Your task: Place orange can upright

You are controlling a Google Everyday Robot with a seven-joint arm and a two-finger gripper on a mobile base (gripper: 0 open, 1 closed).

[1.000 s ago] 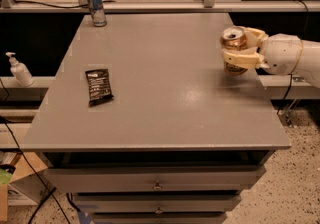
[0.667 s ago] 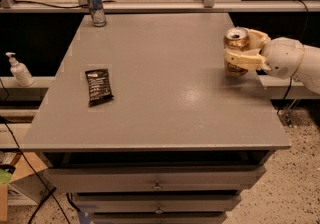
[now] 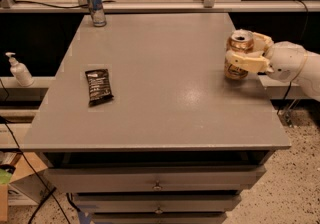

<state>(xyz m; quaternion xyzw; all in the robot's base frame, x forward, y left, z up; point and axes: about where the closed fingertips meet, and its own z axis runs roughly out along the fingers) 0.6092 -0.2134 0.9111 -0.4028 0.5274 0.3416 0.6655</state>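
Note:
The orange can (image 3: pixel 237 72) has an orange-gold mottled body and a silver top. It stands upright at the right edge of the grey table (image 3: pixel 165 83). My gripper (image 3: pixel 241 51) reaches in from the right and is opening around the can. One pale finger (image 3: pixel 245 61) crosses the can's near side and the other lies behind it. The can's base looks level with the tabletop; I cannot tell whether it touches.
A taller, slim blue-and-silver can (image 3: pixel 95 5) stands at the table's far left corner. A black snack packet (image 3: pixel 98 86) lies flat at the left. A soap dispenser (image 3: pixel 19 69) stands on a ledge left of the table. Drawers sit under the tabletop.
The gripper and the orange can have shifted slightly to the right, and the can stays upright. Nothing else has moved.

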